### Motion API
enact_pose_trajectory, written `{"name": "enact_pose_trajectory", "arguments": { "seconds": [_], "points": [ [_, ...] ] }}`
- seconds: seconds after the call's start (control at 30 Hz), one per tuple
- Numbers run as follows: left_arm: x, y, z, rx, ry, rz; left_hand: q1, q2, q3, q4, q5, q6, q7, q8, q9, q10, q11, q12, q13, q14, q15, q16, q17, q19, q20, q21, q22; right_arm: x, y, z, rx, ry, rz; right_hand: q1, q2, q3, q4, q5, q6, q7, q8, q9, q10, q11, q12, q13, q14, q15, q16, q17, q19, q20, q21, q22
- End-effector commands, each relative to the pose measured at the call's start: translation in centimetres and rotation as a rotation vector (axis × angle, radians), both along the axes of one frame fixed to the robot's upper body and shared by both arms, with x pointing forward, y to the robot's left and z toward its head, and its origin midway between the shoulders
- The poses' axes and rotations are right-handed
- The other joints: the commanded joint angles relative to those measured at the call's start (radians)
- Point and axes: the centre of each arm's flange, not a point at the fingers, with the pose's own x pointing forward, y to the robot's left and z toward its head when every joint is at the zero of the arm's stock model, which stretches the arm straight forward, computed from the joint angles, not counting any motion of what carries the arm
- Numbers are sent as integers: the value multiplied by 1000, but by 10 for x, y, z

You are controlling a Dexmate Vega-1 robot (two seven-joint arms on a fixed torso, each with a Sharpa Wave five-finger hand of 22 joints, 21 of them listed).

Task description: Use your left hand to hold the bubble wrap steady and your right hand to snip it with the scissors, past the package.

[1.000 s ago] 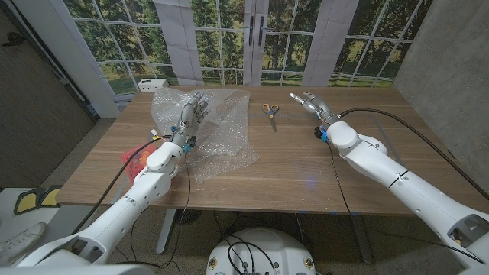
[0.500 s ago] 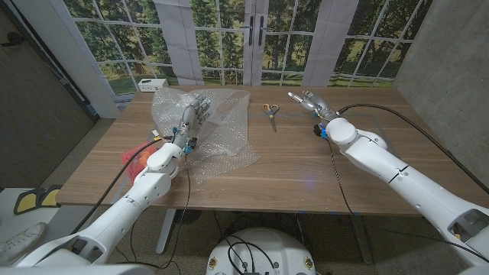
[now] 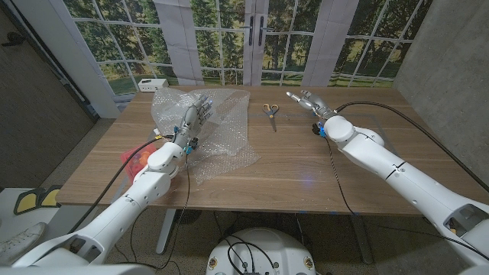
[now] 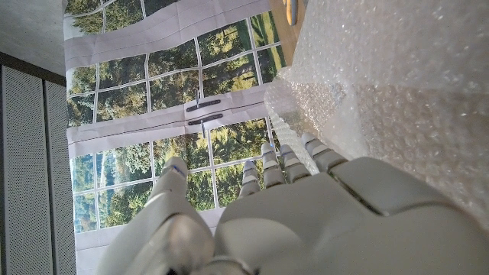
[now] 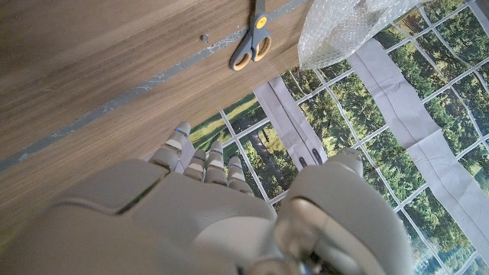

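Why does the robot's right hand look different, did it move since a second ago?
Yes. The right hand has slid a little toward the scissors, which lie in the same spot on the table. It holds nothing.

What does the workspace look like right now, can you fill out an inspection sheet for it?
Surface: wooden table, bare wood toward the front and right.
Job's things: bubble wrap spread on the table's left half; scissors lying apart from it near the far middle, untouched.
Clutter: white box at the far left corner; red and yellow item at the left edge, too hidden to identify.
Robot hands: left robot hand is held above the bubble wrap; right robot hand holds nothing, right of the scissors.
Cables: black cable along the right arm; another along the left arm.
Surroundings: windows with trees behind the table.
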Motion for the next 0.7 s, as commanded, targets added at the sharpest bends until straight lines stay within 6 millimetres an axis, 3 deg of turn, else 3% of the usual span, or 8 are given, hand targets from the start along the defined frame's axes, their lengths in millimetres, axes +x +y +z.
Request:
{"name": "enact_pose_trajectory", "arguments": {
  "seconds": [0.03,0.2,0.43,0.53,0.7],
  "points": [
    [0,-3,0,9,-2,10,8,0,1,-3,5,12,-4,4,0,17,-3,5,3,12,-17,5,2,7,1,1,5,7,5,9,-13,-13,-1,-12,-4,-11,2,-5,-3,-2,1,4,3,8,1,4,9,9,2,2,11,31,4,5],
    [0,-3,3,37,-5,0,8,0,0,-3,5,14,-5,3,0,11,1,3,3,10,-16,3,2,8,1,1,5,10,8,14,-3,-28,-7,-17,-13,-16,1,-4,14,-5,7,4,29,23,10,4,35,14,11,2,28,45,9,5],
    [1,-4,4,49,-2,-1,8,1,1,-3,5,1,-5,-3,0,1,-1,-2,3,-2,-13,-1,2,2,2,-1,5,6,14,17,14,-28,-19,-13,-15,-16,-2,0,23,-10,9,4,53,12,16,4,63,11,19,2,48,61,15,6],
    [2,-4,3,39,-2,-2,9,2,0,-3,5,2,-6,-2,0,5,0,-1,4,0,-12,0,2,2,2,-1,5,6,16,17,21,-7,-21,-7,-13,-14,-5,2,33,-10,11,4,55,15,14,5,30,23,5,2,27,47,5,6],
    [2,-4,3,41,-8,-6,9,2,0,-2,5,4,-6,-2,0,4,-3,-1,4,0,-14,0,2,3,1,0,5,6,18,19,18,7,-21,-2,-11,-12,-8,4,35,-9,11,4,60,23,14,5,23,24,2,2,19,61,2,6]
  ]
}}
